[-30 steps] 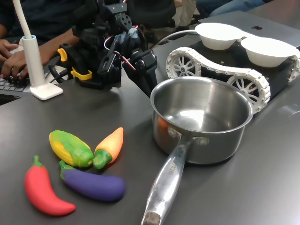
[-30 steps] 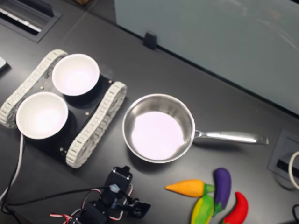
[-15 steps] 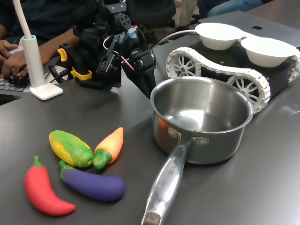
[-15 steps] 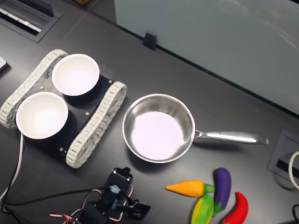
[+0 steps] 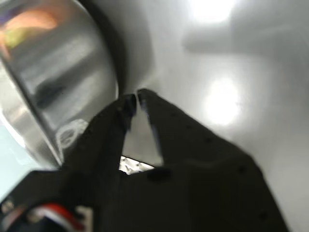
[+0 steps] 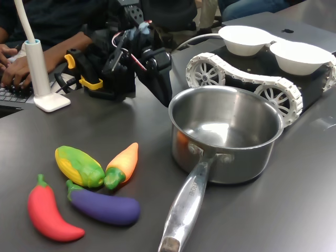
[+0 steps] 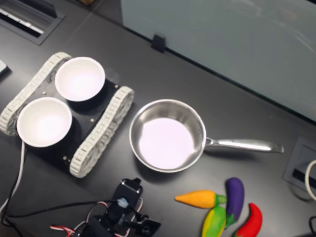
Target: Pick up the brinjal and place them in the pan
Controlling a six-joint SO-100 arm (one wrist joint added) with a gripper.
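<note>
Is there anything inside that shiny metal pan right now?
No. In both exterior views the pan shows only its bare, reflective bottom. The brinjal lies on the table beside the other toy vegetables. The near inner wall is hidden in the first exterior view.

Dark grey matte tabletop [image 6: 105, 126] fills both exterior views, with soft glare patches from overhead light at the first exterior view's right edge. Pale grey-green frosted panel [image 7: 222, 34] runs diagonally along the table's far edge in the second exterior view, small black clip [image 7: 158, 42] at its base. Recessed black cable slot [image 7: 24, 17] at the second exterior view's top left, square grommet box [image 7: 301, 168] at its right edge. Wrist view: blurred, bright ceiling-light reflections on the tabletop.
</note>
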